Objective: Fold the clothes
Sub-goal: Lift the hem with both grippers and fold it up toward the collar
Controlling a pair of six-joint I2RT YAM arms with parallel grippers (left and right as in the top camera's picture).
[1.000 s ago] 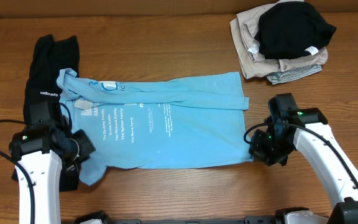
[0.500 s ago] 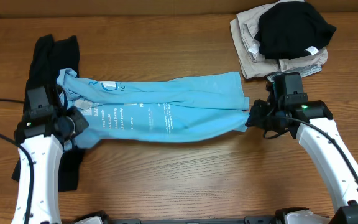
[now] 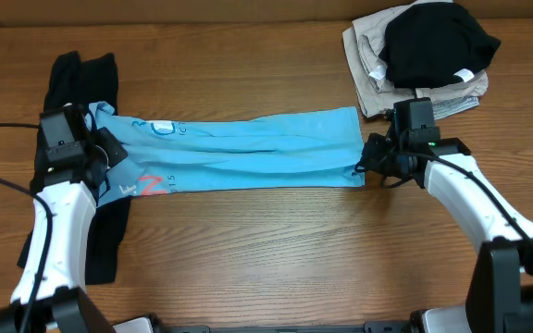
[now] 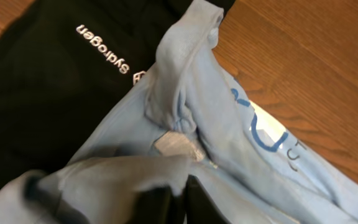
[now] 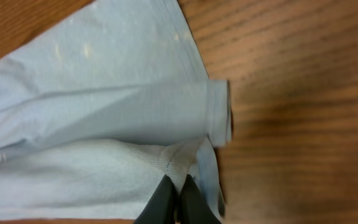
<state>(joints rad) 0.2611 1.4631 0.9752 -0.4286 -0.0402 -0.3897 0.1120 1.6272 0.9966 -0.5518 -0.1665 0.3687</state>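
The light blue T-shirt (image 3: pixel 248 153) lies as a narrow band across the table, its near half folded over the far half. My left gripper (image 3: pixel 106 155) is at the collar end, over the long black garment (image 3: pixel 72 83). In the left wrist view its fingers (image 4: pixel 180 186) stand almost together with blue fabric (image 4: pixel 185 118) pinched at the tips, and the black garment's white logo (image 4: pixel 104 46) shows behind. My right gripper (image 3: pixel 366 165) is at the hem end, shut (image 5: pixel 178 183) on the shirt's hem corner (image 5: pixel 135 112).
A pile of folded clothes (image 3: pixel 378 74), beige and grey with a black piece (image 3: pixel 438 42) on top, sits at the back right, close behind the right arm. Bare wooden table (image 3: pixel 276 250) lies in front of the shirt.
Both grippers have carried the shirt's near edge away from me and over the far half, so the wide shirt is now a narrow band. The left jaws have parted slightly.
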